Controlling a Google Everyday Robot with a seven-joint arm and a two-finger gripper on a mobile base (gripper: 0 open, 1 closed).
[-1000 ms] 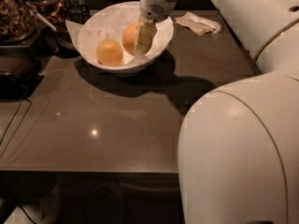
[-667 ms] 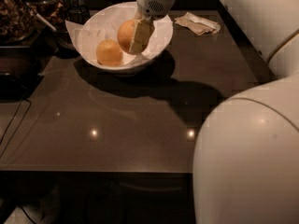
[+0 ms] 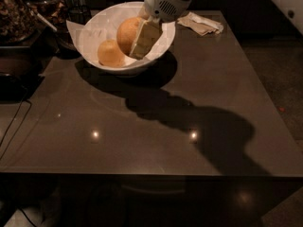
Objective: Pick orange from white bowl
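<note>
Nearest to the camera, the front edge of the dark surface (image 3: 156, 150) is seen, running well in front of the white bowl (image 3: 163, 46). Between that edge and the bowl, a wide stretch of bare, glossy top is left. It is crossed only by the broad shadow of the arm (image 3: 189, 122), which spreads in front and to the right of the bowl, and by two small glints of light. To the front-left of the bowl, a thin cable (image 3: 14, 124) is draped over the side edge of the surface. To the right of the bowl, the top is left open up to its right edge.

The bowl itself is set near the far-left corner and is lined with crumpled white paper (image 3: 87, 32). A paler, yellower fruit (image 3: 111, 53) is lodged in the bowl's front-left part. The orange (image 3: 127, 31) is seen just behind and to the right of it, above the bowl. The claw (image 3: 138, 48) is gripping the orange and lifting it. The claw is closed.

Right of the bowl, near the far edge, a crumpled napkin (image 3: 201, 23) is laid flat, close to the rim. Left of and behind the bowl, dark clutter (image 3: 19, 13) is crowded close to its rim.
</note>
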